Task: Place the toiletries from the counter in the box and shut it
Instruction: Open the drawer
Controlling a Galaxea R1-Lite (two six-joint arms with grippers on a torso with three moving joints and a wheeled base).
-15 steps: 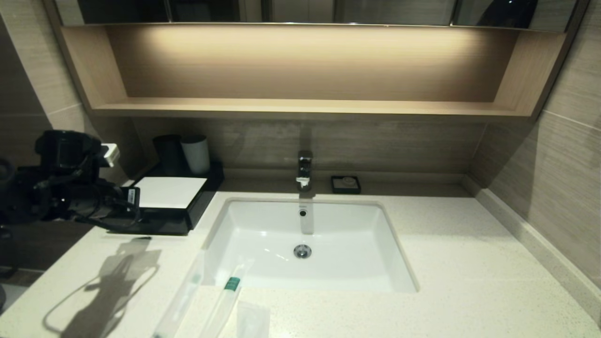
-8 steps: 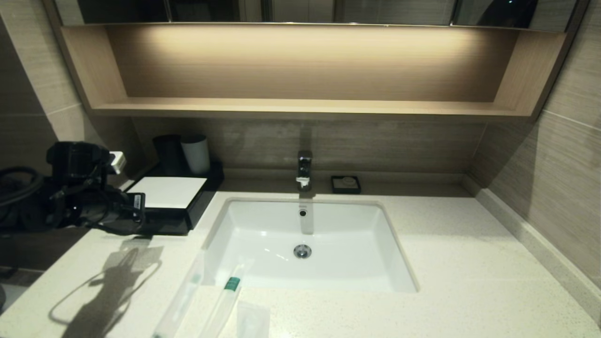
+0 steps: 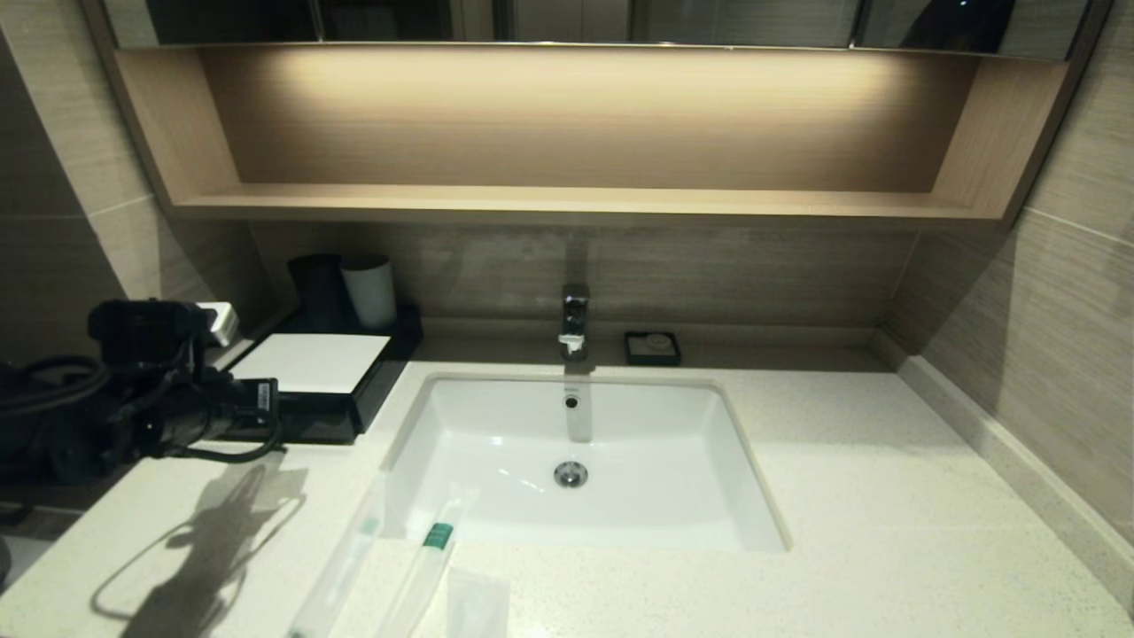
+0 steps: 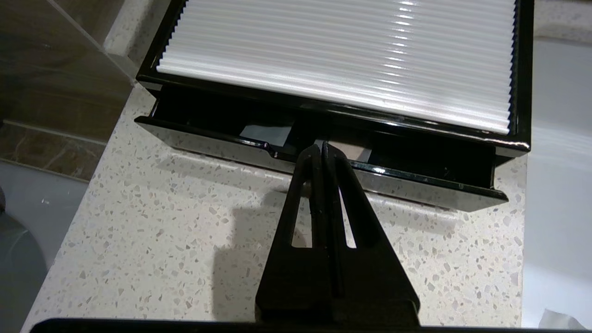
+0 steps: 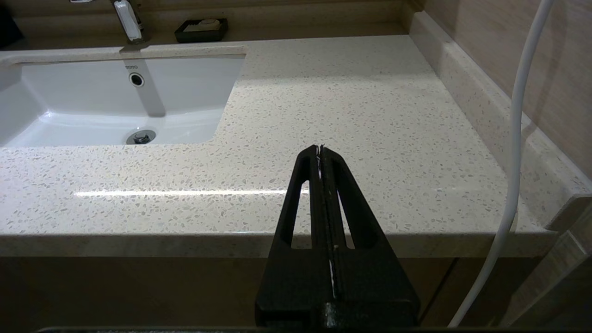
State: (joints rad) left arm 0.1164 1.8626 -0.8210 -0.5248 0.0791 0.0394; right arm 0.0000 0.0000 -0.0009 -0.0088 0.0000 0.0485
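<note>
At the left edge of the head view, the left claw (image 4: 322, 149) reaches in from the middle left of the frame, its two fingers pressed flat together with nothing between them, tips just at the notch in the drawer front of the box (image 3: 341, 390). That box sits in the left part of the frame, on the desk (image 3: 886, 532) beside the basin (image 3: 585, 461); its white ribbed top panel fills the upper part of the left wrist view, and the drawer stands pulled out a little, showing a dark gap. Behind the box, toward the upper left, stand a black cup (image 3: 317, 290) and a white cup (image 3: 369, 290). At the lower left-centre of the head view the toiletries lie on the desk in front of the basin: a long clear sachet (image 3: 341, 563), a second sachet with a green tip (image 3: 425, 567) just beside it, and a small crinkly packet (image 3: 476, 604) at the bottom edge. In the centre, the faucet (image 3: 574, 321) rises behind the basin, with a small black dish (image 3: 652, 347) just to its right. The right claw (image 5: 320, 149), seen only in the right wrist view, hangs off the front edge of the desk at the right, fingers closed together and holding nothing.
</note>
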